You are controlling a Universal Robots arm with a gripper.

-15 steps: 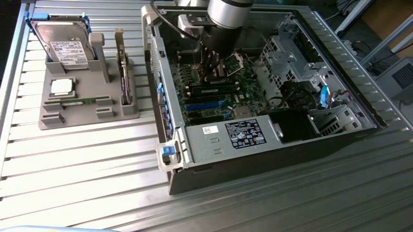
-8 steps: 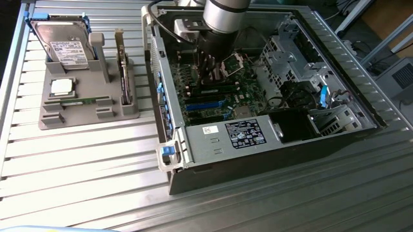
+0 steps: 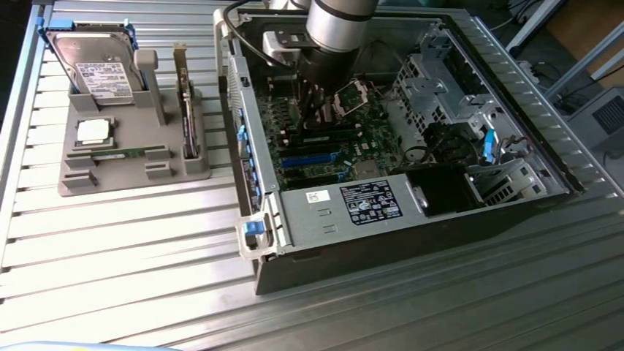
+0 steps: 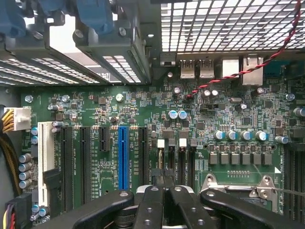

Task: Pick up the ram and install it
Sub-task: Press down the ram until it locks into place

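I start with the table (image 3: 117, 256), slatted metal. On it lies the open case (image 3: 390, 248), with the arm (image 3: 337, 29) reaching down into it. To the exterior view's left of the case sits the grey rack (image 3: 107, 179). It holds the drive (image 3: 98, 62) at the back and the CPU (image 3: 95, 131) in front of that.

The ram (image 3: 122, 153) I can place for certain is the green stick lying flat in the rack, just in front of the CPU and well apart from the claw. A long dark board stands on edge at the rack's side nearest the case. It may be the twin, but I cannot say.

Over the board (image 4: 143, 109), the claw (image 4: 164, 183) has its fingers together. I cannot tell whether anything thin is pinched between them. It hangs just above the slots (image 4: 182, 155), the ones with white clips beside the CPU socket.

So I judge the work to be at the slots. This step calls for staying square to a slot and pressing straight down.

The drive's white sticker, the label (image 3: 370, 201) on the power supply and the board's printing are all too small for me to read.
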